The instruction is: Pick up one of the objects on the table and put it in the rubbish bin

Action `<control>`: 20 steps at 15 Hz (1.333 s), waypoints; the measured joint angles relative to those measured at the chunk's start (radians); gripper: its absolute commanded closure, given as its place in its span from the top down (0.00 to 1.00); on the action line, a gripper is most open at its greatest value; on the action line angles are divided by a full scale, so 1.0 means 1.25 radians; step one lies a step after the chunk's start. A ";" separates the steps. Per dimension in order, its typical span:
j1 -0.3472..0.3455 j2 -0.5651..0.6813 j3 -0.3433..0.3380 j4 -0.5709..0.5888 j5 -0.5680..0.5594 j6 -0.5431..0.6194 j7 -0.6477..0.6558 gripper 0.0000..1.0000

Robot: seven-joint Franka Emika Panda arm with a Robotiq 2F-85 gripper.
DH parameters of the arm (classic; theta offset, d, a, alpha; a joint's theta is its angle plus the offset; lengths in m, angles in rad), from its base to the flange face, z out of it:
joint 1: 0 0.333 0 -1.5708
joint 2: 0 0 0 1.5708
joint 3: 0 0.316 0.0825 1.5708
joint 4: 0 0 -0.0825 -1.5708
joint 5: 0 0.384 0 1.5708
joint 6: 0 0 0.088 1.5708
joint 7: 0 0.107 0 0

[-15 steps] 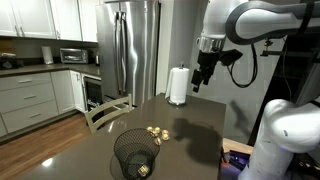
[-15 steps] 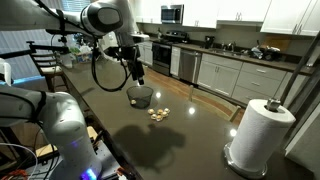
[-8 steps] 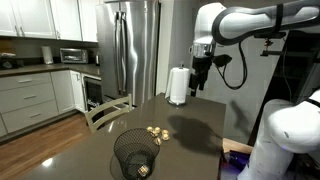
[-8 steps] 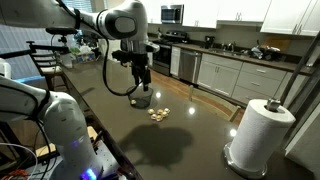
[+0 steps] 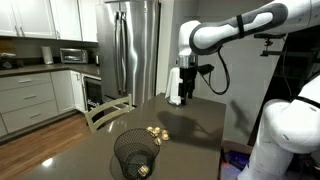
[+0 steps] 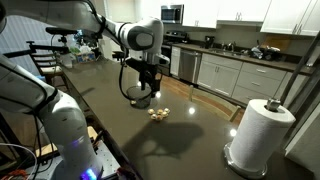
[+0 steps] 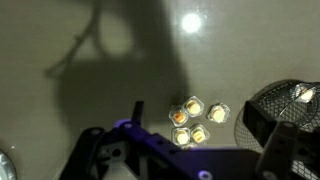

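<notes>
Several small clear cups with yellowish contents (image 5: 155, 131) lie in a cluster on the dark table, next to a black wire mesh bin (image 5: 135, 153). They also show in an exterior view (image 6: 158, 113), with the bin (image 6: 138, 98) partly behind the arm. My gripper (image 5: 183, 95) hangs above the table, open and empty, fingers pointing down (image 6: 150, 90). In the wrist view the cups (image 7: 195, 122) lie on the table far below, between my spread fingers (image 7: 187, 152), with the bin (image 7: 285, 108) at the right edge. A pale item lies inside the bin (image 5: 142, 170).
A paper towel roll (image 6: 255, 135) stands on the dark table (image 6: 200, 135) near one end. A chair back (image 5: 108, 112) sits at the table's far edge. A steel fridge (image 5: 135, 50) and kitchen cabinets (image 5: 35, 95) stand behind.
My arm has moved a little sideways and come lower. The gripper stays open and empty. The cups and bin have not moved.
</notes>
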 measured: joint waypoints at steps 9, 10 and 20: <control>0.000 0.171 -0.046 0.027 0.001 0.084 -0.128 1.00; 0.000 0.189 -0.052 0.031 0.007 0.088 -0.147 1.00; 0.000 0.367 -0.060 0.101 0.123 0.137 -0.306 1.00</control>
